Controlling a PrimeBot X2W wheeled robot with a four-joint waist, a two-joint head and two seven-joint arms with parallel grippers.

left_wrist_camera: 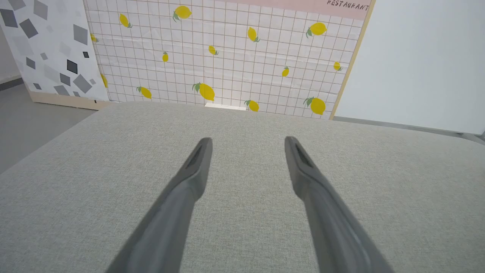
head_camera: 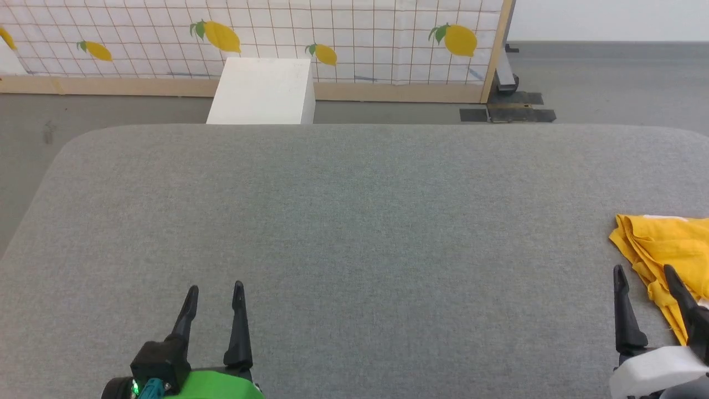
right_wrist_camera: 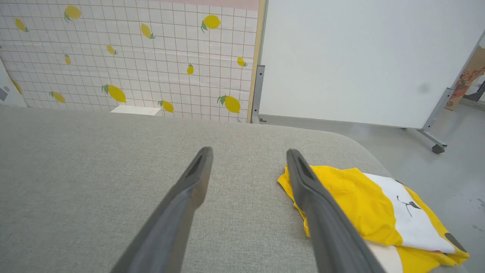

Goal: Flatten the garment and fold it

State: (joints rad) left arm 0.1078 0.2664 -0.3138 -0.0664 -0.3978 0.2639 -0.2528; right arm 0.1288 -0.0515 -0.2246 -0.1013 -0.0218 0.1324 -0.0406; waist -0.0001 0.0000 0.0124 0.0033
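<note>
Dark fingers of the right gripper (right_wrist_camera: 249, 151) rise from the bottom of the right wrist view, spread wide apart with bare grey fabric between them. The garment (right_wrist_camera: 352, 193) lies at the lower right of that view as a rumpled yellow heap. A white patch with thin black marks faces up, and the heap's yellow left part passes behind the gripper's right-hand finger. Whether that finger touches the cloth or hangs above it cannot be told. In the head view the heap sits at the right edge of the frame, partly cut off. The same gripper's outer finger overlaps the heap's lower folds, and the inner finger stands just to the left of it. The garment rests near the right end of a broad grey padded surface (head_camera: 354, 210) with rounded corners. At the lower left of the head view, well apart from the cloth, the left gripper (head_camera: 215, 286) points up the frame, its fingers also apart and holding nothing. Beyond the far edge stand a white box (head_camera: 260, 91) and a lemon-printed screen (head_camera: 360, 33) on grey floor (head_camera: 609, 83).
</note>
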